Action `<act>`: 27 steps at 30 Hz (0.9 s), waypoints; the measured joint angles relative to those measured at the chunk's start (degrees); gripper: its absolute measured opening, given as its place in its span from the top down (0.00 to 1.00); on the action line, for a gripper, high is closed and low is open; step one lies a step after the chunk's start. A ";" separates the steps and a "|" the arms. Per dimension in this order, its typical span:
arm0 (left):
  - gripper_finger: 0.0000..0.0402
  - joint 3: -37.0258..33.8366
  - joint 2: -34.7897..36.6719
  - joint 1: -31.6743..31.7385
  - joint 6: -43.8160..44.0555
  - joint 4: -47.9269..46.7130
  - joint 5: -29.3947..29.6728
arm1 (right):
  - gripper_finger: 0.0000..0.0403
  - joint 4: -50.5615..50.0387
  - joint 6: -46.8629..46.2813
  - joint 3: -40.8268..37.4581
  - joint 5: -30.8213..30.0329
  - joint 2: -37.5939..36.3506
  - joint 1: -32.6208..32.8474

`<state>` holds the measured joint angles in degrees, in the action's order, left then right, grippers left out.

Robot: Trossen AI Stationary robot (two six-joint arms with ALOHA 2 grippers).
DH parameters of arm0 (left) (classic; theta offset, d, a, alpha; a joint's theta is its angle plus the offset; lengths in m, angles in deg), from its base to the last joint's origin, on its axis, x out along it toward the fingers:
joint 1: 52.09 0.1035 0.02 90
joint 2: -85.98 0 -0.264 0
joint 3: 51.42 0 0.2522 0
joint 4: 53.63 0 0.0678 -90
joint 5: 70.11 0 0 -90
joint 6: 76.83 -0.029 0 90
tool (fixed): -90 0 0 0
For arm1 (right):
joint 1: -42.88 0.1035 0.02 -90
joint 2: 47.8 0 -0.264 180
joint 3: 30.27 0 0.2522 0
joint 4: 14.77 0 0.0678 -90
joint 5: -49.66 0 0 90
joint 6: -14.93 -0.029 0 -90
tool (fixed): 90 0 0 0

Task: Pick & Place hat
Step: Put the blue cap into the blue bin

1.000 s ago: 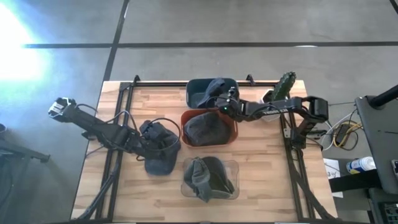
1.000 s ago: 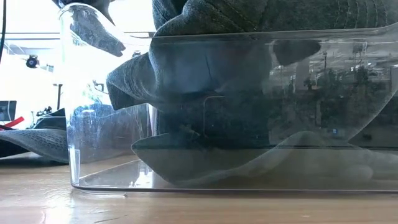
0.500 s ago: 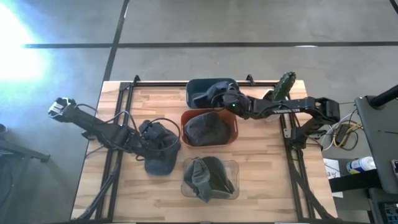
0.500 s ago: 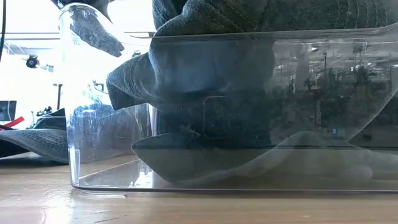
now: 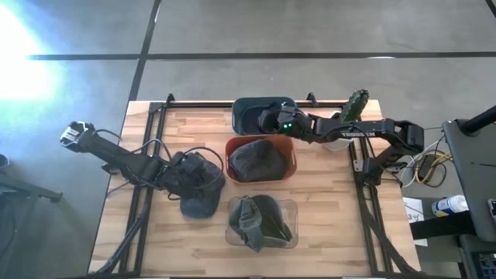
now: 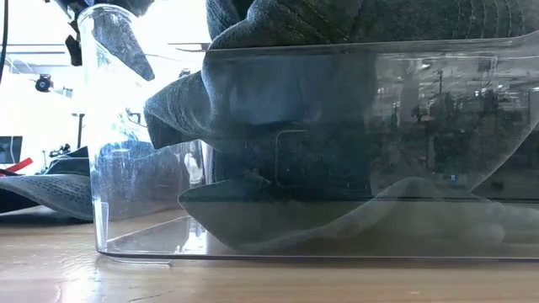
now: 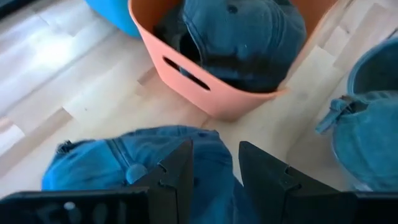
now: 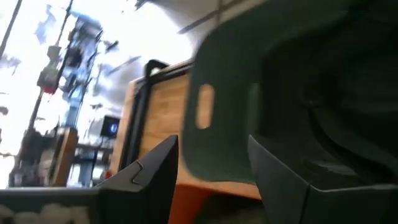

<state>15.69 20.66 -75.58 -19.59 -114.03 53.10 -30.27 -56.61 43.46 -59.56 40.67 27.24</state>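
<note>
A blue denim hat (image 7: pixel 124 162) lies on the table left of the orange bin (image 5: pixel 288 159), its brim (image 5: pixel 198 206) toward the near edge. My left gripper (image 7: pixel 214 149) is above its crown. The orange bin has a dark hat (image 7: pixel 242 37) in it. My right gripper (image 8: pixel 211 162) hangs open over the dark green bin (image 8: pixel 217 143) at the far edge, touching nothing. A dark shape (image 8: pixel 348 87) lies inside that bin. The clear bin (image 5: pixel 288 232) near the front holds a grey hat (image 5: pixel 260 221). My left gripper has the blue hat's crown (image 7: pixel 214 186) below its two fingers, with nothing between them. The fingers slant down from the table's left. The hat rests on the table.
A green cactus-like thing (image 5: pixel 355 105) stands at the back right, beside my right arm. The clear bin (image 6: pixel 337 236) fills the low view. Black frame rails (image 5: pixel 155 116) run along the table's left, right and far sides.
My right gripper has reached toward the table's left, farther over the dark green bin, and has opened. The dark hat it held above the bin's rim has dropped out of its fingers into the bin.
</note>
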 joint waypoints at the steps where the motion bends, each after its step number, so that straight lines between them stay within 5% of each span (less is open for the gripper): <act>1: 0.70 0.00 0.00 0.00 0.17 -0.16 -0.85 | 0.53 0.05 2.36 0.56 0.52 -0.34 0.01; 8: 0.70 0.00 0.00 -0.02 0.48 -3.96 -6.71 | 0.53 -0.84 23.42 5.87 10.80 -4.72 1.19; 15: 0.70 -0.13 -1.35 -0.54 -3.25 -8.44 -21.45 | 0.53 -23.05 35.53 12.46 15.52 -8.77 4.36; 20: 0.70 -0.13 -5.12 -1.95 -10.65 -8.19 -22.65 | 0.53 -33.33 42.30 14.43 15.83 -9.67 8.67; 27: 0.70 -0.15 -11.56 -1.96 -15.59 -5.65 -22.58 | 0.53 -34.47 42.31 14.38 14.75 -9.52 12.26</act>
<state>15.53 9.10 -77.54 -35.19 -119.67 30.52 -64.74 -14.29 57.84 -44.81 31.15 39.50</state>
